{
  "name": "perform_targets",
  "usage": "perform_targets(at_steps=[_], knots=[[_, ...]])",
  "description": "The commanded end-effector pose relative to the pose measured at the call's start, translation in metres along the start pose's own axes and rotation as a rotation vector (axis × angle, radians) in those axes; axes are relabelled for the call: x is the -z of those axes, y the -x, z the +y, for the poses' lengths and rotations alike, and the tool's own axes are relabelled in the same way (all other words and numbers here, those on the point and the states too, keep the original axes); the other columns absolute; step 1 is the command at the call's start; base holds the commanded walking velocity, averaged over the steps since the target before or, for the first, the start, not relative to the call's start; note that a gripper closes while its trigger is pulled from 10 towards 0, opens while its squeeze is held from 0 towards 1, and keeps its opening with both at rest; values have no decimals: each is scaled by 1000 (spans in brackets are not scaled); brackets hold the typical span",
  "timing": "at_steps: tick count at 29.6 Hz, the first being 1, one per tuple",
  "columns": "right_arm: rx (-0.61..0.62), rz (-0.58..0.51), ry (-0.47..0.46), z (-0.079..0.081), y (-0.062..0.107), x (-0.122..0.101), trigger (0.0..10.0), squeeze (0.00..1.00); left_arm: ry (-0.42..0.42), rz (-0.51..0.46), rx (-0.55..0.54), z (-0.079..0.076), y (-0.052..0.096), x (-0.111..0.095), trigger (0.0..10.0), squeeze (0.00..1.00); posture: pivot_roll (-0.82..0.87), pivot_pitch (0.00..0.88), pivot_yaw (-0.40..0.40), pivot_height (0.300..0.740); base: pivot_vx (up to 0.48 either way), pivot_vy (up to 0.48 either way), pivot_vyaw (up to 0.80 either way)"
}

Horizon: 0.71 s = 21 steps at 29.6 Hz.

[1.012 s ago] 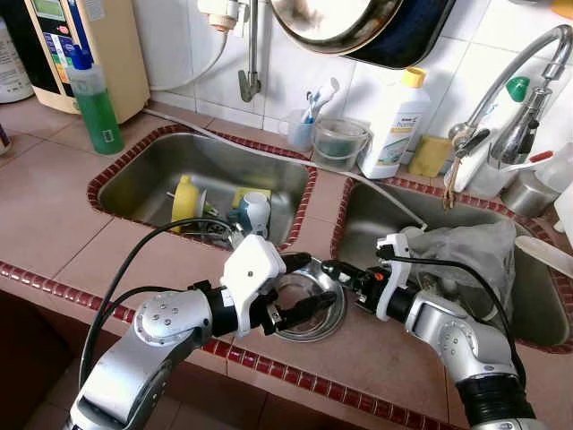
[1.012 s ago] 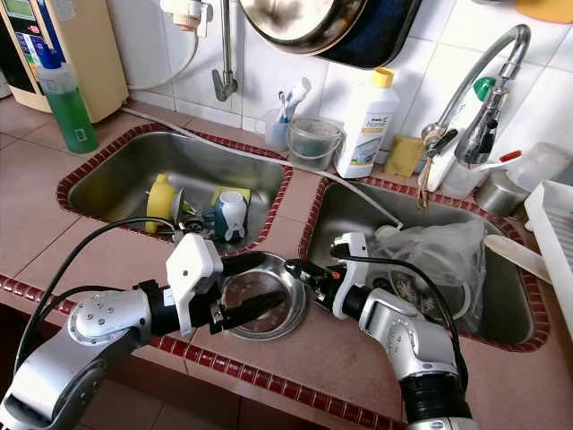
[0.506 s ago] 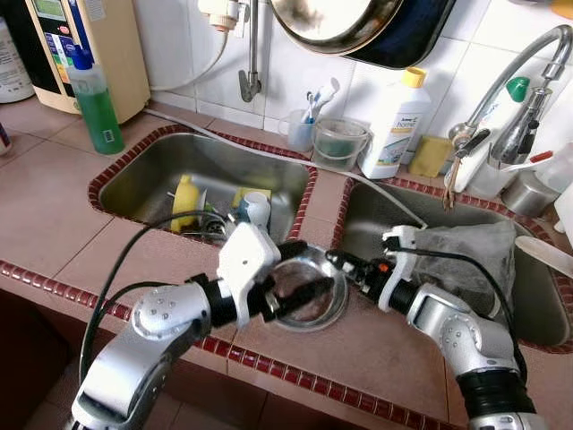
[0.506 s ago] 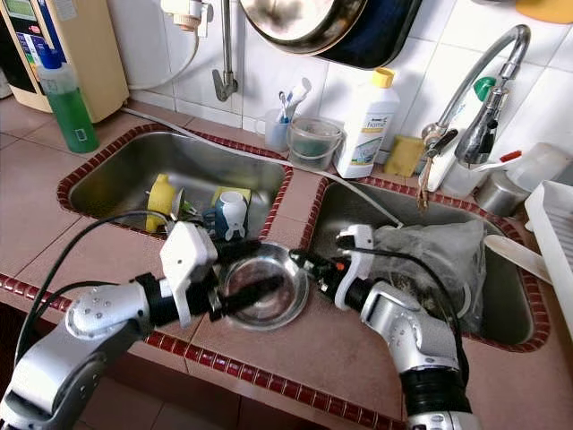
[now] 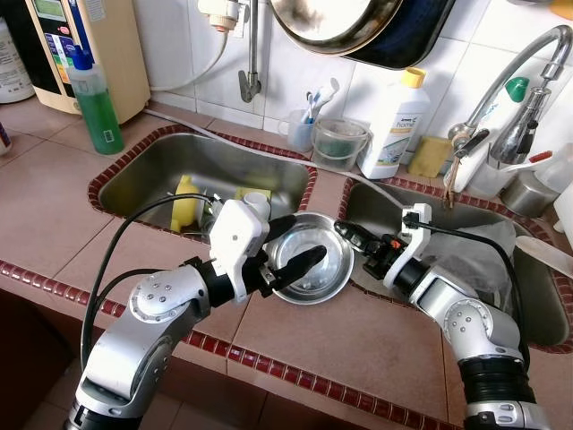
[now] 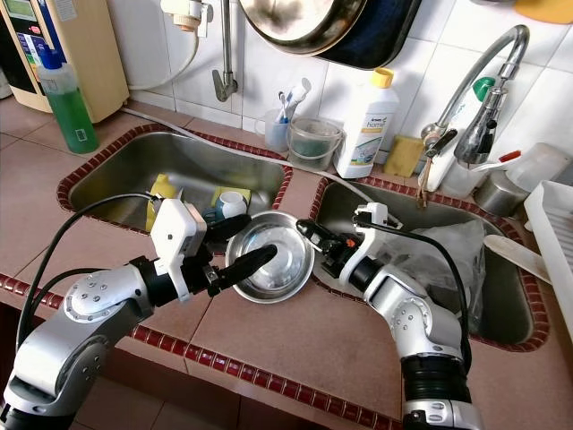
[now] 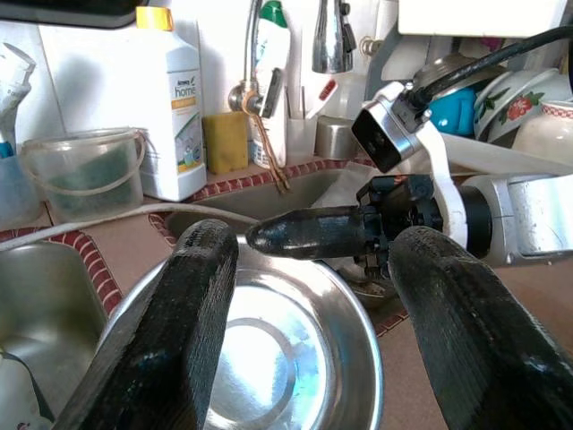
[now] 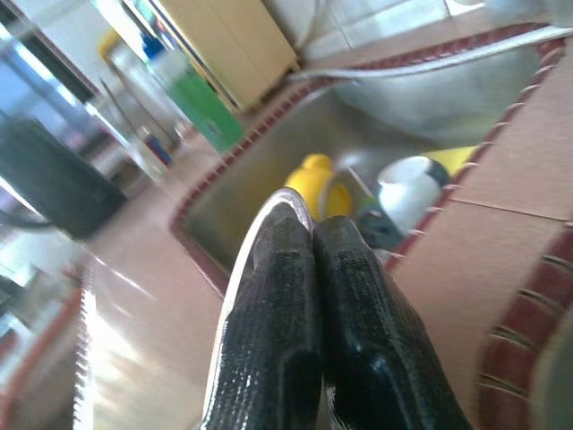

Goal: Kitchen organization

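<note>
Green soap bottle (image 5: pixel 93 100) is standing at 10 o'clock on the tiled counter (image 5: pixel 54 215), next to a beige appliance (image 5: pixel 89 45). Left sink (image 5: pixel 152 175) is holding a yellow item (image 5: pixel 184 199) and a white cup (image 5: pixel 257 204).

Left gripper (image 5: pixel 294 247) is reaching in from 7 o'clock, fingers spread apart and clamping nothing; one finger is lying over the steel bowl (image 5: pixel 313 266), the other at the bowl's far rim. In the left wrist view both fingers (image 7: pixel 179 340) are straddling the bowl (image 7: pixel 269 358) with a gap between them.

The bowl is sitting at centre, on the tiled strip between the two sinks, its rim overhanging the left sink's corner; whether it is resting flat or lifted, cannot tell.

Right gripper (image 5: pixel 351 235) is coming in from 4 o'clock, fingers pressed together on the bowl's right rim; the right wrist view is showing the pads (image 8: pixel 304 305) closed with the thin rim (image 8: pixel 260 233) running under them.

Right sink (image 5: pixel 537 296) is holding a crumpled plastic bag (image 5: pixel 488 260). White detergent bottle (image 5: pixel 394 125) is standing at 1 o'clock, faucet (image 5: pixel 519 90) at 2 o'clock
</note>
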State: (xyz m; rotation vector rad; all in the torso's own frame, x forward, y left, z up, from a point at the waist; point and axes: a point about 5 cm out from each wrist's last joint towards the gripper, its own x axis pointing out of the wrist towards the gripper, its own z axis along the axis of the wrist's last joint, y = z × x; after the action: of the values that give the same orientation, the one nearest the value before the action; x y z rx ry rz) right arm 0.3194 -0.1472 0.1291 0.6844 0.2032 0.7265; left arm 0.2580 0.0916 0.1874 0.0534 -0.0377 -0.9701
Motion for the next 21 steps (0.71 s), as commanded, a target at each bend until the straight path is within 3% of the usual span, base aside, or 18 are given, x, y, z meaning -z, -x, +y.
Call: perform_targets(at_steps=[1,4,5,6,7,17,20,21], knots=[[-19,-40,7,4,2,-11,0,0,-5,-6,-3,1,-2,-2,10000,0,90,0,-98,740,0,0,0],[-3,3,48,2,3,-5,0,0,-4,-6,-3,1,-2,-2,10000,0,90,0,-98,740,0,0,0],[18,31,68,0,3,0,9176,0,-4,-5,-3,0,-2,-2,10000,0,91,0,-99,740,0,0,0],[27,46,76,-1,3,2,9176,0,-4,-5,-2,0,-2,-2,10000,0,91,0,-99,740,0,0,0],[37,63,82,-3,4,4,10000,0,-3,-5,-1,0,-2,-2,10000,0,91,0,-98,740,0,0,0],[89,156,80,-9,10,24,10000,0,-1,0,4,-2,0,-1,10000,0,95,0,-101,740,0,0,0],[120,259,95,-15,15,40,10000,0,0,2,7,-3,0,-1,10000,0,97,0,-101,740,0,0,0],[123,274,92,-15,16,42,10000,216,0,3,7,-3,0,-1,10000,0,97,0,-101,740,0,0,0]])
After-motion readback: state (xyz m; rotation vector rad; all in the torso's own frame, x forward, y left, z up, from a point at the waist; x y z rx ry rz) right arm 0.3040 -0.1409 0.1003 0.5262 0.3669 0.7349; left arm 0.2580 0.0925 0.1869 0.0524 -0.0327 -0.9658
